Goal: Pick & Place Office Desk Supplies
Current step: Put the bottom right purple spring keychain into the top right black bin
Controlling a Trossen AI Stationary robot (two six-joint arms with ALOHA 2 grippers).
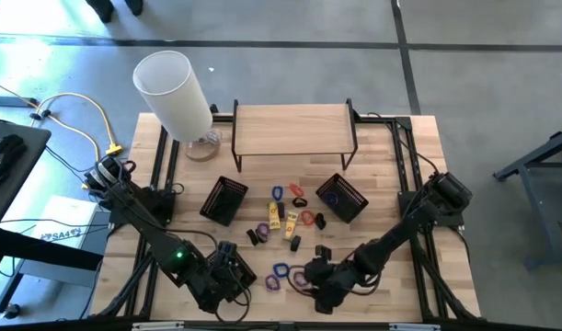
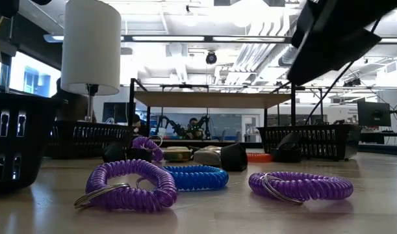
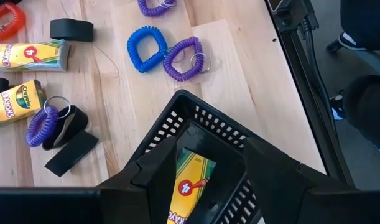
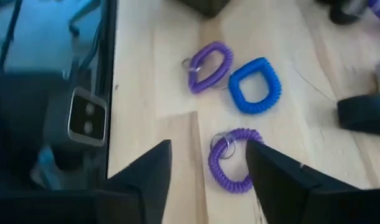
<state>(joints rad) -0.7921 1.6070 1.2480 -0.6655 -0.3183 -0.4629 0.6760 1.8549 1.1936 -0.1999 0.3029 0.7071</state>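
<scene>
A black mesh basket stands near the table's front left, with a yellow crayon packet lying inside it. My left gripper is at its open top, and the packet shows in the gap between the fingers. My right gripper hangs open well above a purple coil band lying flat on the wood, which shows between the fingers. Beside it lie a blue band and another purple band. More packets, red bands and black clips lie mid-table. My left gripper has its fingers at the basket's rim, coming from above on a slant. Its own fingers hide the place, and I cannot tell whether they touch the basket. The packet inside lies apart from them.
Two more black baskets sit tilted behind the scattered supplies. A wooden shelf on black legs stands at the far edge, and a big white cylinder at the far left. Bare wood shows along the right side.
</scene>
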